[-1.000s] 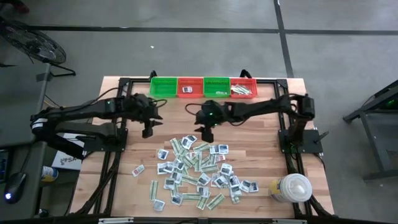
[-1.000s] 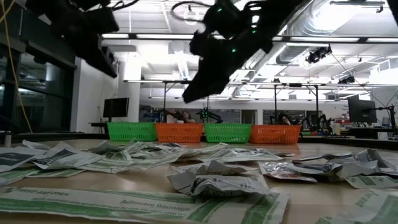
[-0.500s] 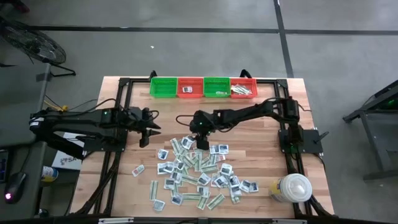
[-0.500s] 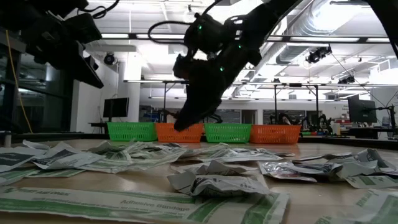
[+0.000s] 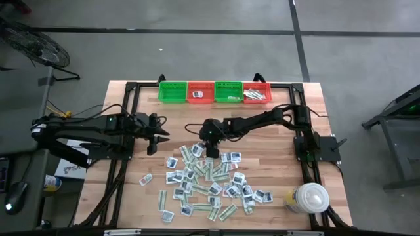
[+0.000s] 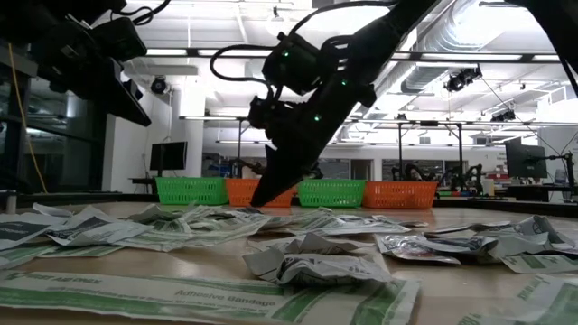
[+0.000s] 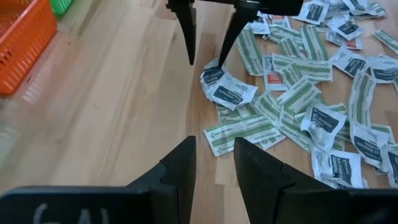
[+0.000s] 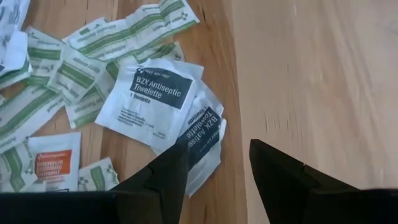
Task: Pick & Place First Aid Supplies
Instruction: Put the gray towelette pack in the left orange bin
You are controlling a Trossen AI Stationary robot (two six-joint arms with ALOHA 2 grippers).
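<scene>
Lying nearest the front edge of the table (image 5: 134,196), a white round lidded container (image 5: 309,198) sits at about four o'clock from the table's middle. Just inward of it, the first aid supplies (image 5: 209,179) are scattered in a loose heap across the middle and front of the wood: white square packets with dark labels, narrow pale-green strips and a few orange-marked packets, many overlapping.

At the far edge of that heap, around twelve o'clock from its centre, the right gripper (image 5: 210,152) hangs low with its tips just above the wood, fingers parted and holding nothing. In the right wrist view its left finger is beside a white antiseptic towelette packet (image 8: 155,99) and a second packet (image 8: 202,140) tucked under it; I cannot tell whether the tips touch either one.

Out at ten o'clock from the heap, the left gripper (image 5: 152,143) hovers over bare wood, well apart from the packets, its fingers (image 7: 180,168) also parted and empty.

Farthest back, along the twelve o'clock edge, stand four baskets (image 5: 214,92) in a row, green, red, green, red; three hold a few packets.
</scene>
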